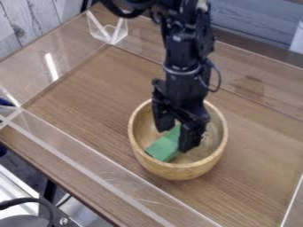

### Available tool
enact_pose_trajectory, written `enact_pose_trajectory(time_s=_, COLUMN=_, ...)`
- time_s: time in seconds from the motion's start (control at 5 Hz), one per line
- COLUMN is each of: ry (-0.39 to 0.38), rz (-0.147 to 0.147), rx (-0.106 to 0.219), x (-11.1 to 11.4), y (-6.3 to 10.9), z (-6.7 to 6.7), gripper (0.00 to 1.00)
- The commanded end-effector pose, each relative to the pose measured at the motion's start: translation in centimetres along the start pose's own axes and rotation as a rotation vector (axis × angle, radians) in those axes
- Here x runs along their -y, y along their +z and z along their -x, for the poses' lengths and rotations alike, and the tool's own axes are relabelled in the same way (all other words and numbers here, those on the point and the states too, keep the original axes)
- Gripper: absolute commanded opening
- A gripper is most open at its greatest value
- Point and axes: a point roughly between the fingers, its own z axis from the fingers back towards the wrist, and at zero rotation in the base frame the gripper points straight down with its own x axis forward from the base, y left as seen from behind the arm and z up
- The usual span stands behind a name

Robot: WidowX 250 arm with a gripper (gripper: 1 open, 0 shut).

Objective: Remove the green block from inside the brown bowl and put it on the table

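Brown bowl (142, 151) on the wood-grain surface (89, 102). Green block (164, 146) lying inside the bowl. Gripper (178, 137) spread wide, fingertips down within the bowl, at the block; contact unclear.

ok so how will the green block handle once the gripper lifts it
The green block should stay stiff, since its edges look straight. It may swing or pivot if pinched near one end, being longer than it is wide. It probably won't roll, given its flat shape.
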Motion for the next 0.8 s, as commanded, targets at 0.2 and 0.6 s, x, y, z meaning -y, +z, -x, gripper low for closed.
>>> enact_pose_trajectory(time_s=0.2, ry=0.002, rz=-0.007, rx=-0.014, x=-1.0, y=-1.3, z=-0.2, gripper=1.0)
enact_pose_trajectory(time_s=0.6, ry=-0.001, rz=-0.005, rx=-0.043, x=-1.5, y=-2.4, z=-0.2, gripper=0.0)
